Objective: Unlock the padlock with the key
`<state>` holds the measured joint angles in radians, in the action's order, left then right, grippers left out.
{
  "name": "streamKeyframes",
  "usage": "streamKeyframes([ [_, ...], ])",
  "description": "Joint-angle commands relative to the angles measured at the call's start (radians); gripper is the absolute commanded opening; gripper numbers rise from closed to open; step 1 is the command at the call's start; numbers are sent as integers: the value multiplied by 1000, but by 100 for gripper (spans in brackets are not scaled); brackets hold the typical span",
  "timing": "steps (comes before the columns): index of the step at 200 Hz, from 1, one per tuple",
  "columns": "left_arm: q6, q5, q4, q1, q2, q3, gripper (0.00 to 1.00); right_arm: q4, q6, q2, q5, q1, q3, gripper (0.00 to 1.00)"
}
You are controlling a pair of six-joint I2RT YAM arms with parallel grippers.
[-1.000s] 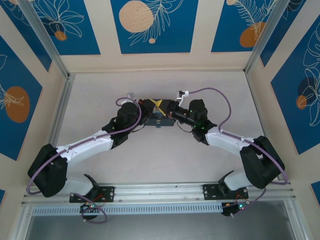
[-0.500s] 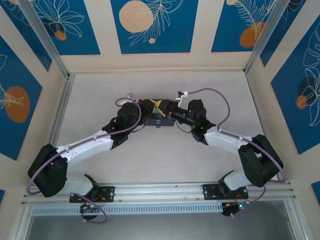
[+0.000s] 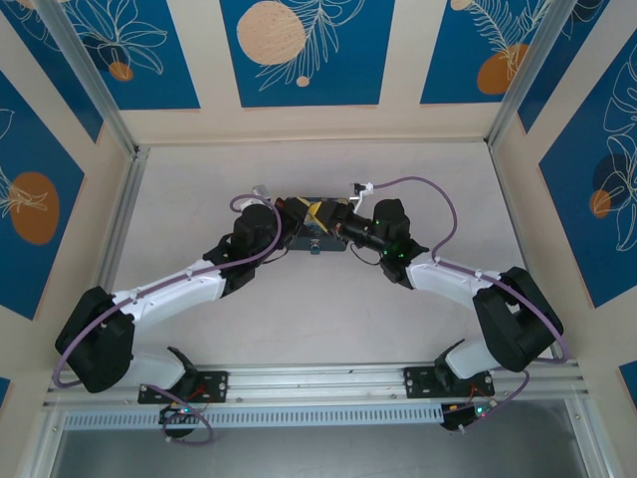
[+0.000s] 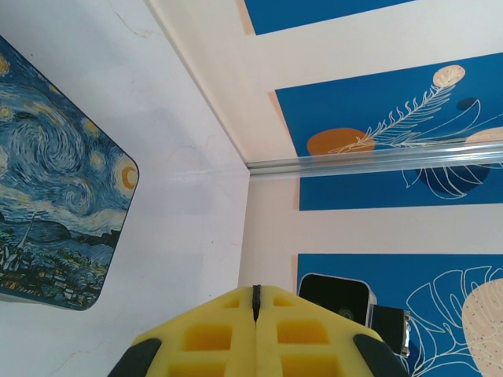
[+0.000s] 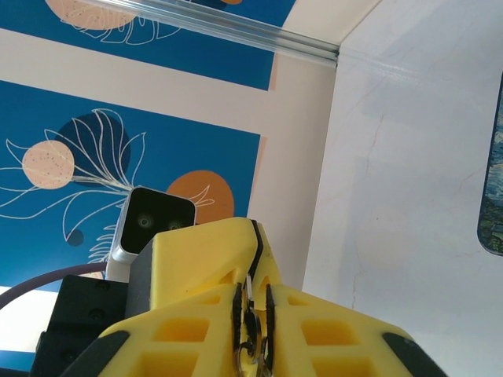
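Note:
Both grippers meet tip to tip above the blue-and-yellow tin. My right gripper is closing on the key, a thin metal piece on a small ring standing between its black pads. The key's silvery end reaches up to the closed tips of my left gripper, right in front of it. In the left wrist view my left gripper is shut, with nothing seen between its yellow fingers. A tiny dark thing at the tin's near edge looks like the padlock. From above, the left gripper and right gripper touch.
The tin lies on the white table, below my left fingers; its edge shows at the right of the right wrist view. Panelled walls close the table on three sides. An aluminium rail runs along the near edge.
My right gripper's jaws have narrowed onto the key and the arm has barely moved. The left arm has stayed put.

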<state>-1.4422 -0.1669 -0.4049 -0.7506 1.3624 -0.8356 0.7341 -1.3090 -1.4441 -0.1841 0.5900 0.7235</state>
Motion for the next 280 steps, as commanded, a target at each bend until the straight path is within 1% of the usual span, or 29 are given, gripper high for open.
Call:
streamKeyframes([
  [1, -7, -26, -29, -15, -16, -3, 0, 25, -3, -4, 3, 6, -12, 11],
  [8, -7, -27, -29, -15, -16, -4, 0, 23, -4, -4, 5, 5, -11, 9],
  [18, -6, -29, -27, -15, -16, -2, 0, 22, -4, -5, 4, 6, -13, 4],
  [31, -5, -29, -28, -16, -16, -2, 0, 22, -6, -4, 3, 5, -16, 0],
  [82, 13, -29, -13, -16, -27, -5, 0, 16, -5, 17, 6, -3, -46, 0],
  [103, 49, -40, 25, -13, -53, -8, 29, 13, -4, 32, -12, -20, -58, 0],
  [115, 68, -43, 52, -9, -72, -8, 48, 1, 3, 47, -25, -34, -65, 0],
  [124, 83, -42, 74, -2, -87, -7, 59, -9, 8, 61, -35, -43, -73, 0],
  [131, 92, -39, 102, 5, -96, -12, 65, -17, 13, 70, -45, -53, -78, 0],
  [140, 106, -25, 154, 14, -107, -23, 70, -29, 17, 84, -59, -64, -86, 0],
  [159, 164, 46, 260, 48, -109, -66, 75, -54, 26, 115, -91, -89, -96, 0],
  [180, 235, 181, 363, 98, -79, -127, 77, -77, 46, 137, -153, -114, -95, 0],
  [203, 307, 351, 437, 150, -22, -192, 75, -83, 61, 144, -224, -136, -85, 0],
  [227, 327, 465, 429, 177, 22, -216, 68, -92, 76, 140, -266, -140, -69, 0],
  [239, 317, 509, 403, 184, 40, -220, 61, -95, 77, 136, -273, -140, -64, 0],
  [251, 298, 541, 371, 185, 55, -219, 57, -91, 72, 129, -273, -139, -59, 0],
  [268, 258, 574, 317, 184, 76, -211, 47, -84, 68, 119, -273, -135, -50, 0],
  [280, 229, 596, 281, 184, 91, -205, 44, -83, 66, 111, -273, -133, -41, 0],
])
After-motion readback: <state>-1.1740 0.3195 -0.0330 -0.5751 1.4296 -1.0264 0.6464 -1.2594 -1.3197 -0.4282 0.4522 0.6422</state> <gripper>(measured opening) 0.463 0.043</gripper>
